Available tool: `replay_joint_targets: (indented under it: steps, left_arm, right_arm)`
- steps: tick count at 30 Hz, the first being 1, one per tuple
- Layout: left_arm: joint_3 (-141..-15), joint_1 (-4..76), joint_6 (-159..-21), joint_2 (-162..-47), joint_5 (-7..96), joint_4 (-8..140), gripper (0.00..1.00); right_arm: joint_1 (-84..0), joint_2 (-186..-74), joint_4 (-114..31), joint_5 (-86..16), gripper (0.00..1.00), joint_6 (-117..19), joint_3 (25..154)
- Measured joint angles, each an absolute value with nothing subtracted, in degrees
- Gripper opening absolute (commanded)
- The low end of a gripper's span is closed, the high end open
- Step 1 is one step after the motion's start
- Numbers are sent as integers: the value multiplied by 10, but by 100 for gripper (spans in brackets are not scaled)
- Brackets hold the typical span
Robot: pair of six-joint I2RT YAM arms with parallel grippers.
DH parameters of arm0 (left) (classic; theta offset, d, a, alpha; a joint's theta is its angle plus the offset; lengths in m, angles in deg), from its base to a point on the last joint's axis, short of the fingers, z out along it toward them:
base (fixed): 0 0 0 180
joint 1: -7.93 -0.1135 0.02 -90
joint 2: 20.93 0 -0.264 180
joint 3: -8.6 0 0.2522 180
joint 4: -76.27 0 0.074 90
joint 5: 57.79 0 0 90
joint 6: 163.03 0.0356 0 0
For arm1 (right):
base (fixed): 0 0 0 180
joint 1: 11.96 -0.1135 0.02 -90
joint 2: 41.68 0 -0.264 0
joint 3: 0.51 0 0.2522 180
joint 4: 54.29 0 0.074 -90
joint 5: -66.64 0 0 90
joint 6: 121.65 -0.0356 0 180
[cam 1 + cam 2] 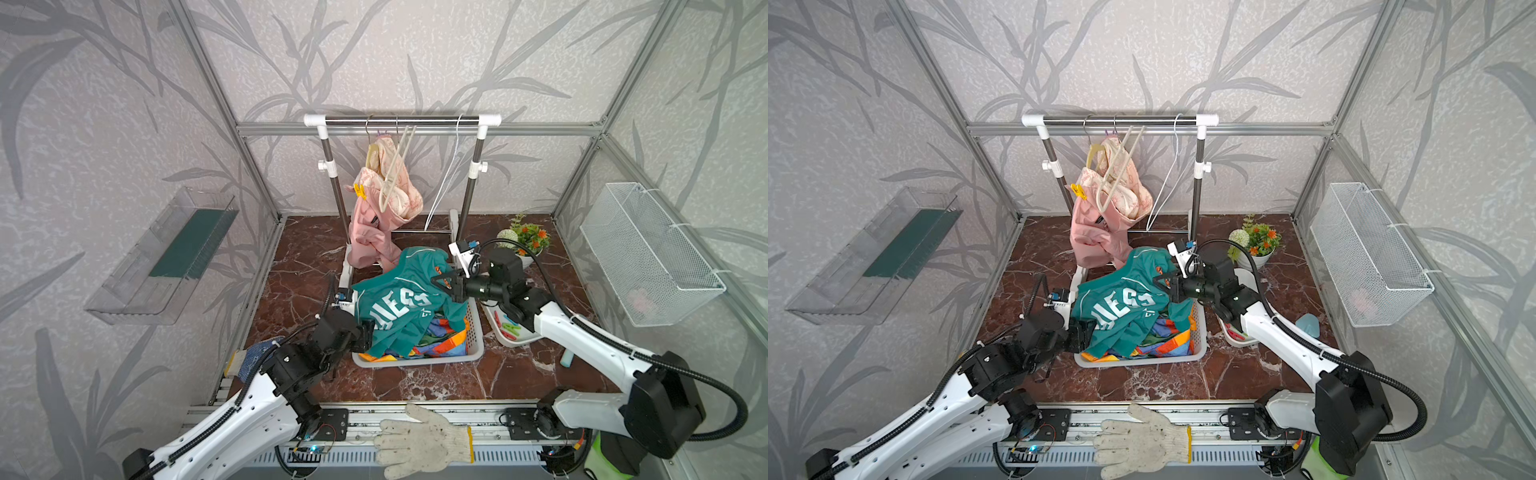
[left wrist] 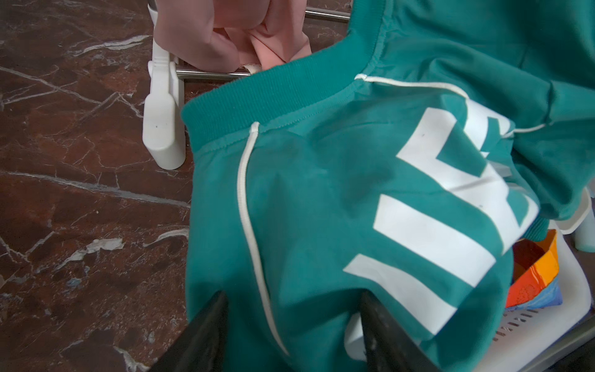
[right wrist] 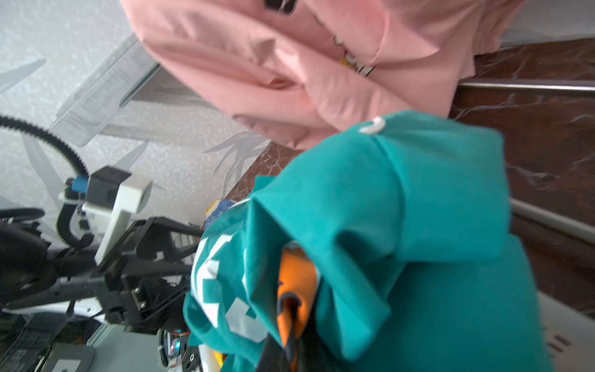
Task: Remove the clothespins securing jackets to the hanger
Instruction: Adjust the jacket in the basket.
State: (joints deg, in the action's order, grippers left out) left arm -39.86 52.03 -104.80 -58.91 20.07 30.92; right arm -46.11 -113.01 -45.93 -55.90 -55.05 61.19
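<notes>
Teal jacket (image 1: 405, 299) with white lettering is draped over the white laundry basket (image 1: 474, 332), mid bench, on top of the rainbow patchwork jacket (image 1: 440, 343) lying in the basket. Right end effector (image 1: 441, 281) is at the teal jacket's far-right shoulder, fingers together, clamped on the cloth, where an orange patch shows in a teal fabric fold in the right wrist view. Left end effector (image 2: 291, 309) is at the basket's near-left corner, fingers apart with teal fabric and a white piping line between them; cannot tell whether they press the cloth. Pink jacket (image 1: 376, 220) with cream patterned lining hangs from a cream hanger (image 1: 395, 170) on the clothes rack (image 1: 399, 121) at the far side, lower hem close to the teal jacket's far edge. Yellow clothespin (image 1: 360, 191) is clipped at the pink jacket's left shoulder. A thin white wire hanger (image 1: 446, 178) hangs bare on the right of the rail. White tray (image 1: 513, 332) right of the basket holds loose clothespins, red, green and blue, partly hidden by the right arm. Potted plant (image 1: 528, 239) far right. White work glove (image 1: 419, 440) lies on the near rail; blue-dotted glove (image 1: 249, 359) near left.
</notes>
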Motion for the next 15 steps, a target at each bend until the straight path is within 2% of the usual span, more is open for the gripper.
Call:
replay_joint_targets:
  steps: [3,7,12,15]
  left_arm:
    - [-392,520,-1045,-593,203,328,61]
    - [-391,520,-1036,-625,223,362,53]
    - [-391,520,-1017,-687,263,400,41]
    - [-395,520,-1012,-730,288,419,40]
  right_arm:
    - [-524,-1080,-438,-519,0,-550,569]
    - [-585,-1038,-428,-472,0,-557,510]
    - [-605,-1051,-412,-421,0,-568,460]
    - [-608,-1075,-401,-398,0,-569,456]
